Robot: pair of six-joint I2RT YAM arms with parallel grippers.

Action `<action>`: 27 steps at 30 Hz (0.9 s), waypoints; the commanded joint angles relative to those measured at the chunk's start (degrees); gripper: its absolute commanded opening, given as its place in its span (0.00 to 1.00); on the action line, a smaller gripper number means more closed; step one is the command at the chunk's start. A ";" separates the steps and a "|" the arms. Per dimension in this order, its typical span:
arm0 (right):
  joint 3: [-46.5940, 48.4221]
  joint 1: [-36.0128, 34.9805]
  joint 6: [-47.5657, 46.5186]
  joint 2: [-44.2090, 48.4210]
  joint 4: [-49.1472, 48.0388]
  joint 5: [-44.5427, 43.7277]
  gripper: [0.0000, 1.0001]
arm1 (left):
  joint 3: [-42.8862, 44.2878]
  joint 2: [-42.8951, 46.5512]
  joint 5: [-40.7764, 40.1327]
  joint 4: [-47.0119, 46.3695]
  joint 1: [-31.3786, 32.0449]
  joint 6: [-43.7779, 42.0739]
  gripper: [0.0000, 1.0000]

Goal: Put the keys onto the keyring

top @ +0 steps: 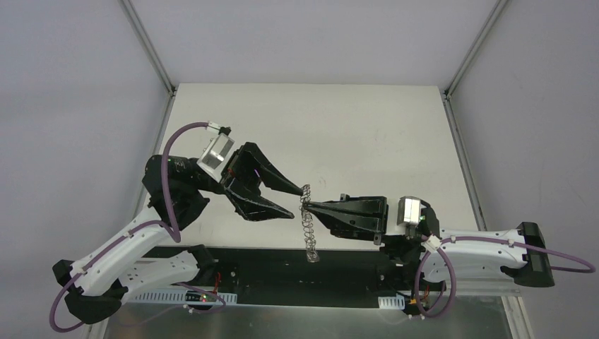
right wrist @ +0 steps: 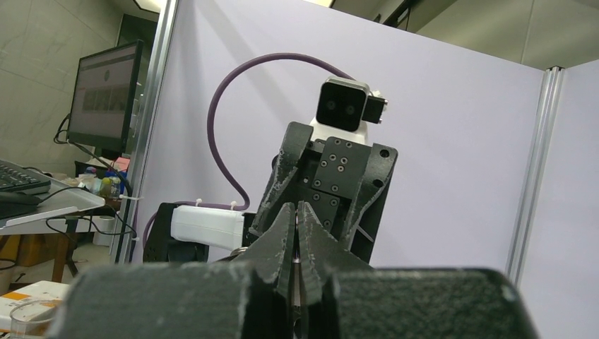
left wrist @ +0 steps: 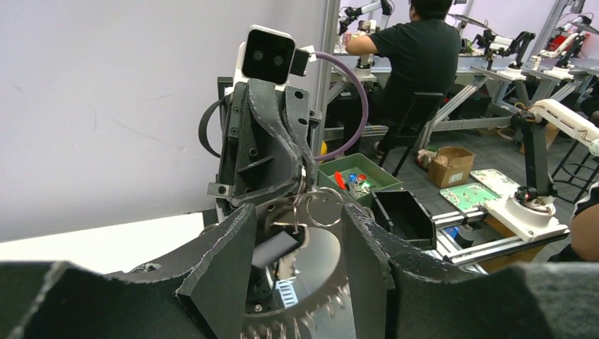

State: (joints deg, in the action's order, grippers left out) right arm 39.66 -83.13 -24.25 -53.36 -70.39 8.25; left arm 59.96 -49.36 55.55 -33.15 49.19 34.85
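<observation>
The right gripper (top: 311, 205) is pinched closed on the keyring (top: 308, 224) near its upper end. The right wrist view shows its fingers pressed together with only a sliver of metal between them. From that pinch the keyring hangs limp. From above it reads edge-on as a thin coil, its long axis running across the line between the two arms and down toward the near edge of the surface (top: 367, 134).

The left gripper (top: 294, 202) faces it from the other side, partly open and holding nothing, with one fingertip just beside, perhaps touching, the top of the coil. In the left wrist view the ring's looped rim sits low between the open fingers, broad face toward them. A small dark piece with a pale end shows just under the right gripper's tips; whether it is a key threaded on the ring or part of the right arm cannot be told.

Both arms reach inward, nearly tip to tip, so the free left arm is the one placed to work.
</observation>
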 commanded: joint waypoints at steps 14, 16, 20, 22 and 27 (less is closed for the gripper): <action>5.09 -0.18 -0.20 -2.61 -5.69 -0.02 0.00 | 0.68 0.83 1.65 -0.78 0.69 -2.50 0.47; 5.48 -0.20 -0.17 -2.96 -5.63 -0.03 0.00 | 0.57 0.85 1.72 -0.86 0.73 -2.53 0.47; 5.71 -0.18 -0.18 -3.23 -5.72 0.28 0.00 | 0.36 1.01 1.85 -0.87 0.81 -2.70 0.44; 5.83 -0.10 -0.20 -3.40 -5.81 0.19 0.00 | 0.35 0.99 2.25 -0.87 0.79 -2.61 0.43; 5.98 -0.10 -0.05 -3.54 -5.81 0.52 0.00 | 0.09 1.17 2.37 -0.74 0.80 -2.68 0.40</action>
State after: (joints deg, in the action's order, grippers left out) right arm 42.22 -83.13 -24.25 -57.10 -70.91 8.25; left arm 59.96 -48.84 56.21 -31.79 49.54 33.41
